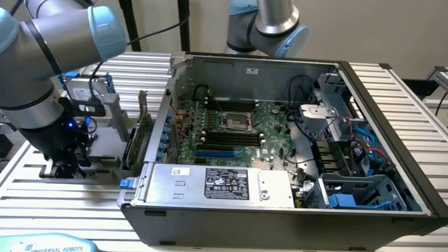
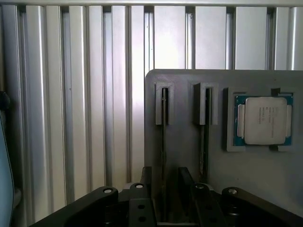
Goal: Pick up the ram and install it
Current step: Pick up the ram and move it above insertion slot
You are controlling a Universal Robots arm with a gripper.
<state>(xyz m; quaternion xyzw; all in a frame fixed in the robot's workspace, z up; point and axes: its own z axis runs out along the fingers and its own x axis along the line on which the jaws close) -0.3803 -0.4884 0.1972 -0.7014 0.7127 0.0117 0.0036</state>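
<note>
My hand hangs low over the grey holder, its two dark fingers standing apart and clamped on nothing. Between them runs the ram; whether either finger already touches it I cannot tell.

Hazards, as I judge them:
- If the fingers close off-centre, one meets the ram first and tips it against the wall of its slot. It would then bind when lifted.
- A second stick stands in the neighbouring slot, just beside one of my fingers. A sideways drift could catch it.
- A grip too high on so thin an edge may let the ram swing or slip. A skewed ram would meet the black memory slots on the motherboard at an angle and seat badly.

The ram is seen edge-on as a long, thin, dark strip. It stands upright in the holder's slot farther from the CPU, and one end is tucked into a raised grey guide. Its colour and chips do not show from this angle. It looks stiff but slender, so I expect it to bear little sideways force.

The holder lies on the ribbed aluminium table. In the exterior view it lies to the left of the open computer case, so the ram is well apart from the motherboard.
</note>
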